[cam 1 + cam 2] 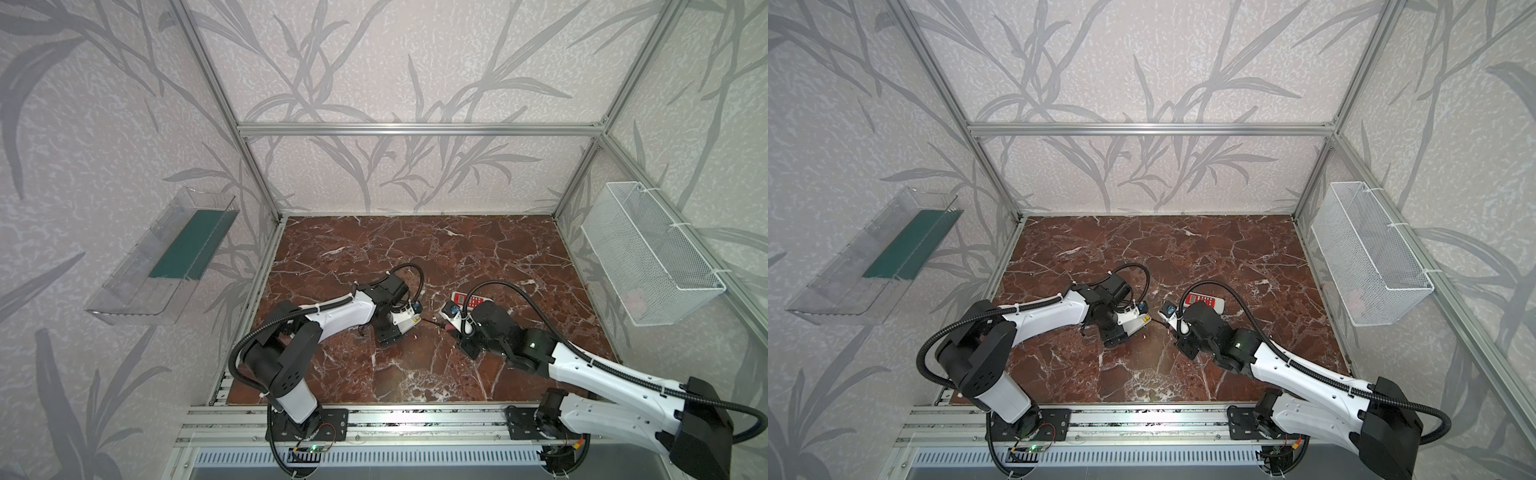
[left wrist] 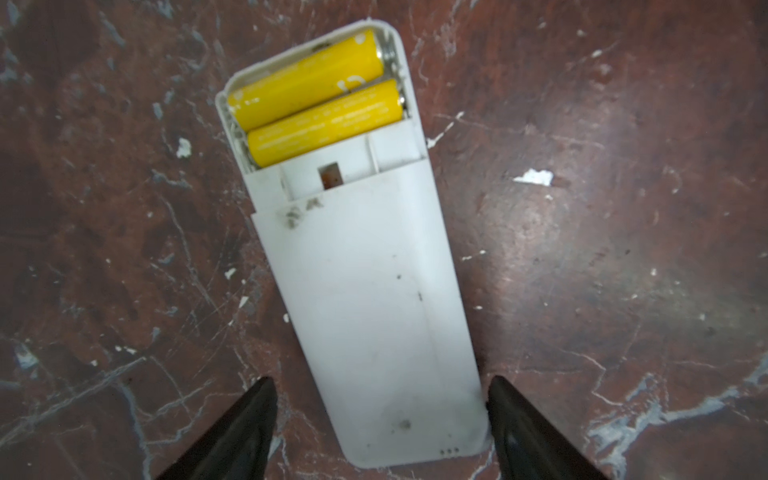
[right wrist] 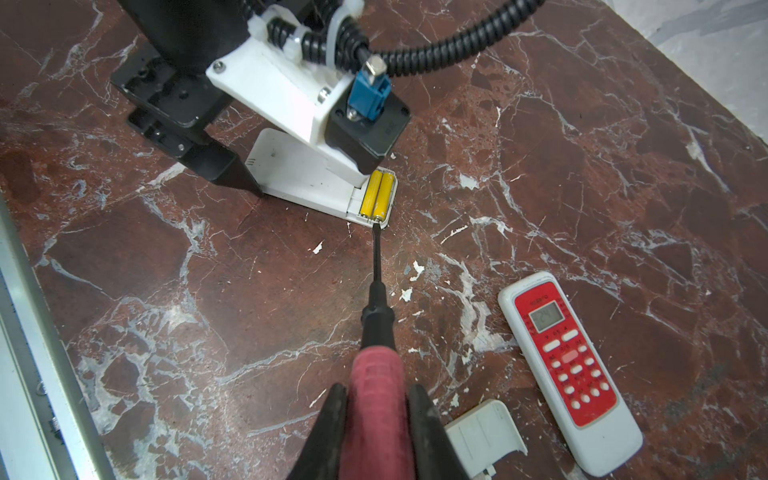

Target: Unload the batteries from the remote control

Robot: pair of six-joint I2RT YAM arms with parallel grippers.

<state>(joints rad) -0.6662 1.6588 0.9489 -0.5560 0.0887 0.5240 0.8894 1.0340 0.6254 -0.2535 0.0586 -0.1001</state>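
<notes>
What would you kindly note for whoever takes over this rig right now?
Left pincer: open, astride the closed end of the white remote, not clamped.
Right pincer: shut on the screwdriver, tip at the compartment edge.
Things: both yellow batteries sit in the open compartment; a loose white cover lies beside the face-up red remote.
Done: compartment uncovered.
To do: pry out both batteries.
</notes>
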